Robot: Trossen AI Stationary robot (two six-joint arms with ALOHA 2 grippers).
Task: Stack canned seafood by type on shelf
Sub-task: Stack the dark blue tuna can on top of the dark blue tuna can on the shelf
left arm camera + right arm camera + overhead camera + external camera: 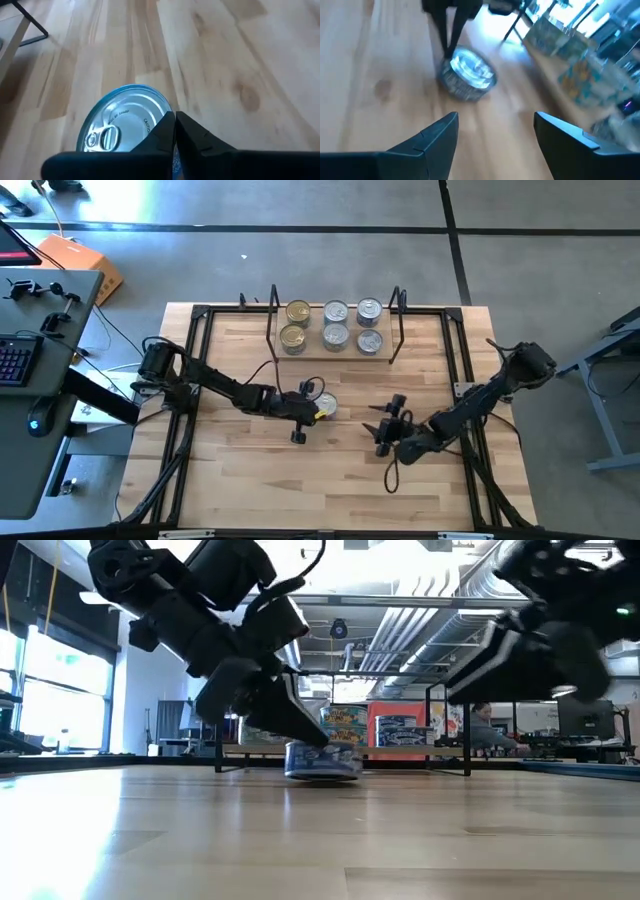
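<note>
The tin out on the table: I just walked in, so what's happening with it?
The left gripper holds a silver-lidded tin tilted up mid-table, its jaws shut on the tin's rim. The right gripper waits nearby, jaws open. Six tins already stand on the shelf: two gold-lidded, four silver.

Bare table [250, 480] all around; only one tin [322, 406] obstructs mid-table.
</note>
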